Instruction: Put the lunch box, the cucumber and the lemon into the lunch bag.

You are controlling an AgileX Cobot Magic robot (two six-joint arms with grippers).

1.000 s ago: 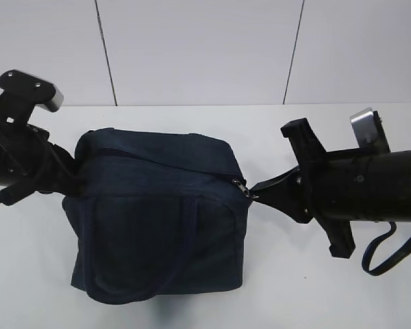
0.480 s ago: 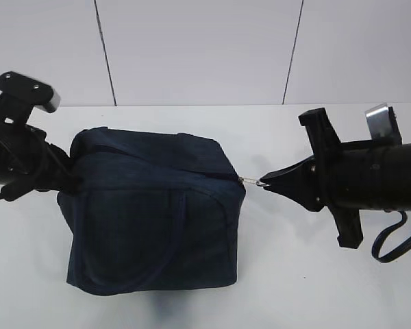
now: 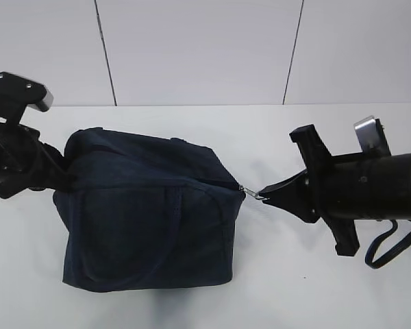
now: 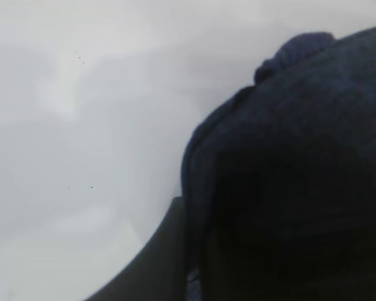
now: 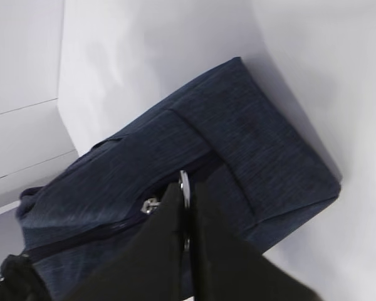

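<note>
Presently | lunch bag (image 3: 147, 209): on desk (image 3: 294, 288), zipper line running left-right | right tool (image 3: 263, 195): clenched on ring pull (image 5: 185, 188) at bag's right end | left tool (image 3: 58, 181): clamped on bag's left end | contents: unseen

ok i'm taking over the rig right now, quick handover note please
Right gripper: shut on the metal ring pull at the lunch bag's right corner.
Left gripper: shut on the bag's left end, bracing it.
Lunch bag: on the white table, tilted, zipper looks closed.
Lunch box, cucumber, lemon: not in view, so whether they are packed cannot be told.
Left: confirm contents, release both grips.
</note>
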